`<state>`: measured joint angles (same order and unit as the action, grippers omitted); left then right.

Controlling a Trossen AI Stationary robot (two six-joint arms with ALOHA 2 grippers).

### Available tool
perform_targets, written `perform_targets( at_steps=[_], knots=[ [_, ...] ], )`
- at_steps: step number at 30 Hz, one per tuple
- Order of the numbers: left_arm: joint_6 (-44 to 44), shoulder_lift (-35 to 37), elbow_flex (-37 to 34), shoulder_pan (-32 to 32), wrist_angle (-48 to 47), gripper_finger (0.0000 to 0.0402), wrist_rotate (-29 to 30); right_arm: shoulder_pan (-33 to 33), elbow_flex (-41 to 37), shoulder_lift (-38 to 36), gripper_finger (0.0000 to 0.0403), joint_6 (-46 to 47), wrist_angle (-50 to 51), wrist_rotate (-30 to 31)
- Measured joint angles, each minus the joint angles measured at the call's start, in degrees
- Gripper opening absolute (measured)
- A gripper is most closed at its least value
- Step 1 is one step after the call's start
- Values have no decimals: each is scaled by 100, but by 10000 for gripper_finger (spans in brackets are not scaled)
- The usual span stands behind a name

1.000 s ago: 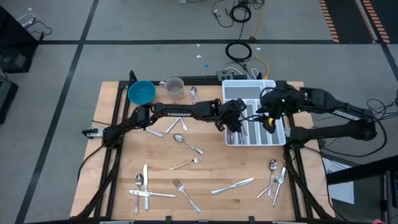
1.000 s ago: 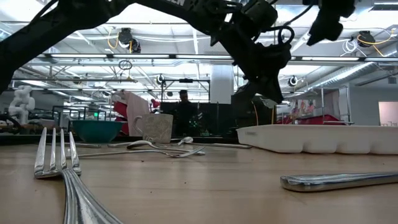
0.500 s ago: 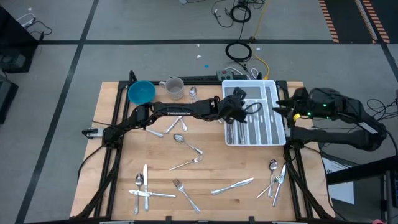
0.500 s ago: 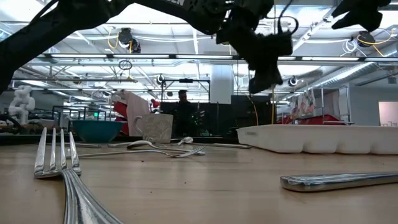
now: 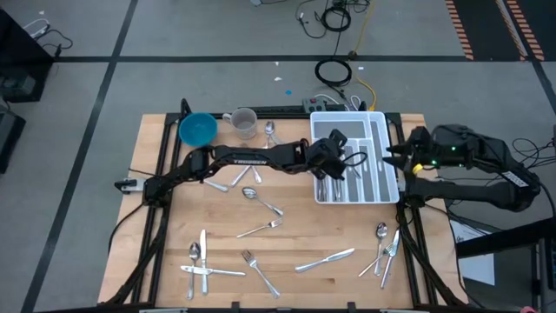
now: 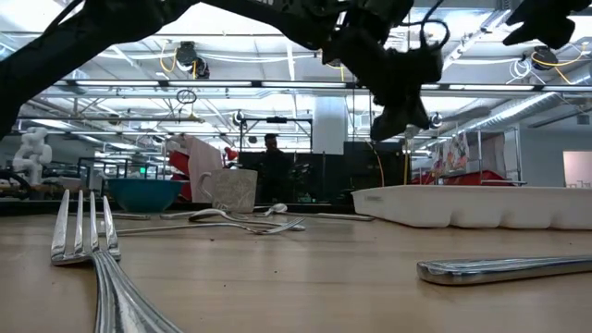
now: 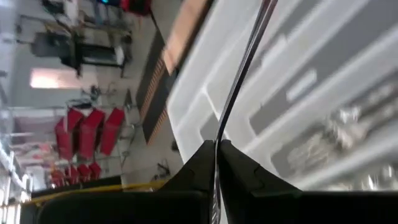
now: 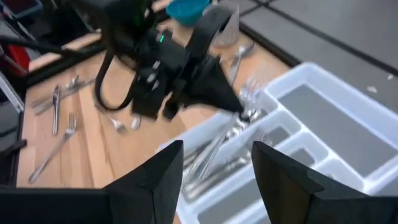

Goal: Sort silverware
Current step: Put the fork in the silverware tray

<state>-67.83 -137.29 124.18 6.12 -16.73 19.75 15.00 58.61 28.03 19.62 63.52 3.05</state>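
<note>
My left gripper [image 5: 346,161] hangs over the white tray [image 5: 382,122], shut on one slim piece of silverware [image 7: 239,68]. The piece's free end looks like fork tines [image 8: 250,92]. Several pieces [image 5: 330,184] lie in the tray's left compartments. More forks, spoons and knives lie loose on the table [image 5: 261,229], [image 5: 326,259], [image 5: 382,248]. My right gripper [image 8: 214,180] stands open with nothing between its fingers, at the table's right edge beside the tray. My left gripper pinches the piece's slim handle [image 7: 219,134] between its two fingers. The fingers come from the table's left, slanting down, and the piece lies crosswise to them, sticking out on both sides of the fingertips. It is lifted clear above the tray.
A blue bowl [image 5: 198,129] and a grey cup [image 5: 244,123] stand at the table's far left, with a spoon [image 5: 270,130] beside them. A fork [image 6: 88,240] and a knife [image 6: 504,268] lie close to the low camera. A person [image 6: 273,166] stands in the room behind.
My right gripper has drawn back from over the tray to the table's right edge, staying open. My left gripper has tipped its fingers upward over the tray, keeping its hold on the piece.
</note>
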Motion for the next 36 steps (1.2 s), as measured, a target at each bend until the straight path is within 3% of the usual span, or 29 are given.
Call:
perform_targets(
  at_steps=[6, 10, 18, 21, 25, 30, 36],
  knots=[
    [0, 0, 376, -14, -935, 22, -49, 2, -5, 3, 188, 37, 92, 241],
    [6, 0, 546, -51, -1169, 22, -66, 2, -363, 15, 212, 199, -36, 313],
    [590, 0, 1070, -112, -1691, 22, -162, 0, -1428, -8, 261, 349, -1448, -41],
    [628, 0, 1091, -121, -1557, 22, -206, 2, -1453, -18, 262, 148, -1548, 133],
    [656, -1, 1084, -261, -945, 22, 259, 2, -1453, -71, 256, 203, -1450, 153],
    [1215, -4, 1080, -388, -752, 22, 431, 2, -1453, -195, 252, 223, -1346, 133],
    [1210, 0, 1087, -400, -1001, 23, 164, 2, -1453, -250, 252, 222, -1333, 138]
  ],
)
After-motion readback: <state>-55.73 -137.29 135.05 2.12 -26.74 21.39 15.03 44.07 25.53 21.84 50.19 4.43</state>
